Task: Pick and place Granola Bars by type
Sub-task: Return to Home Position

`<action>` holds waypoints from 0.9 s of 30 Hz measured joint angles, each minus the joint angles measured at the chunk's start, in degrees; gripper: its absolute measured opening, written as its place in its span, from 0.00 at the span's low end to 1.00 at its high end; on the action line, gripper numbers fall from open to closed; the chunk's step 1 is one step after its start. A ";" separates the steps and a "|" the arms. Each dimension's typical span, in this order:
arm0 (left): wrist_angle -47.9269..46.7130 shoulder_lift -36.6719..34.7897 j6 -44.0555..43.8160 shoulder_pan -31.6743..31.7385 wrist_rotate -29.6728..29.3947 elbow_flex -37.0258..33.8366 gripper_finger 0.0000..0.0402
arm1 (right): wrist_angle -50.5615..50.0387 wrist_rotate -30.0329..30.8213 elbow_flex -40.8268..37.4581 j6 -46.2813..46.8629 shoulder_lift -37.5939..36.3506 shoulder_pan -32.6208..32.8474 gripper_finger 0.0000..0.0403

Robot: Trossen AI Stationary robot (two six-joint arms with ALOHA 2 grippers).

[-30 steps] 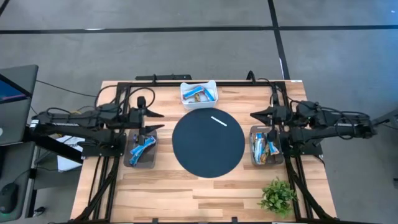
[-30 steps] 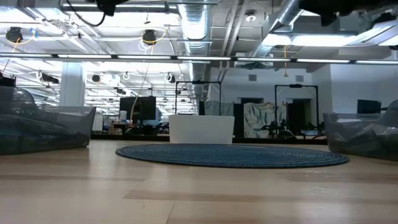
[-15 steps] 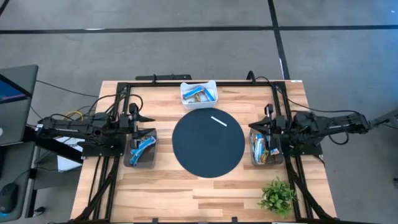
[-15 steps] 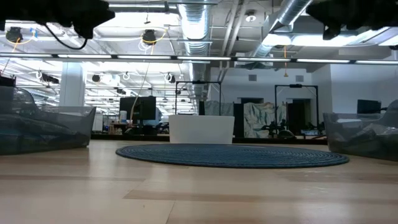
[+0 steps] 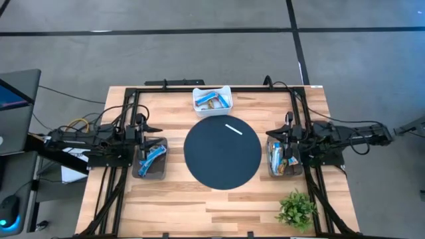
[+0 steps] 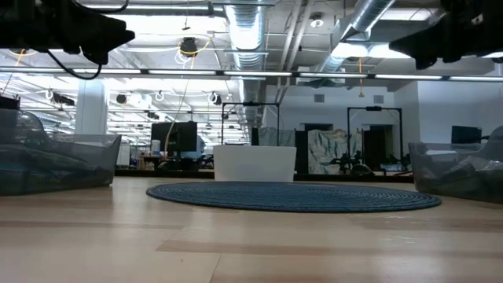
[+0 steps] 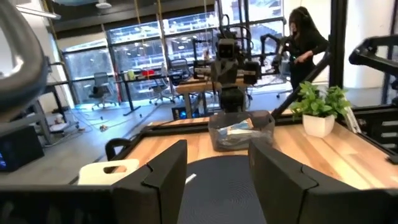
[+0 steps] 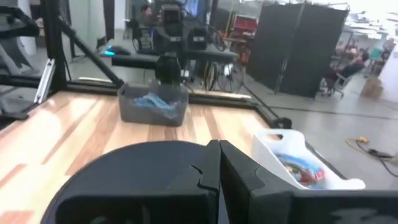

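Observation:
Granola bars lie in three containers. Blue ones fill the clear bin [image 5: 151,158] at the table's left. Blue, orange and tan ones sit in the clear bin [image 5: 284,157] at the right. More lie in the white tray [image 5: 212,99] at the far edge, also seen in the right wrist view [image 8: 297,163]. My left gripper [image 5: 155,127] [image 7: 217,171] hovers open over the far end of the left bin. My right gripper [image 5: 271,135] [image 8: 217,168] is shut above the far inner corner of the right bin. Neither holds a bar.
A dark round mat [image 5: 222,154] covers the table's middle, with a thin white strip [image 5: 234,128] lying on its far part. A small potted plant [image 5: 296,209] stands at the near right corner. Black frame rails [image 5: 199,88] run along the table's left, right and far sides.
Both arms have come down lower toward the table; in the low view they now hang further into the picture. My left gripper has drawn back toward the table's left edge. My right gripper has shifted slightly toward the near edge, over its bin.

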 joint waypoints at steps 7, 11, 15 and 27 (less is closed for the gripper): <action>-3.62 -3.24 1.18 0.00 -2.46 -0.07 0.41 | 2.03 -0.21 -4.82 0.06 -7.86 -2.65 0.00; -4.49 -3.68 1.54 0.02 -3.14 -0.07 0.41 | 2.53 -0.42 -6.75 0.52 -12.52 -5.15 0.00; -5.99 -3.68 2.90 0.03 -7.90 -0.07 0.41 | 2.27 -0.78 -8.32 0.57 -13.70 -7.33 0.00; -8.63 -3.66 3.82 0.06 -9.73 -0.42 0.41 | 0.17 -12.74 -8.74 0.66 -13.64 -16.42 0.00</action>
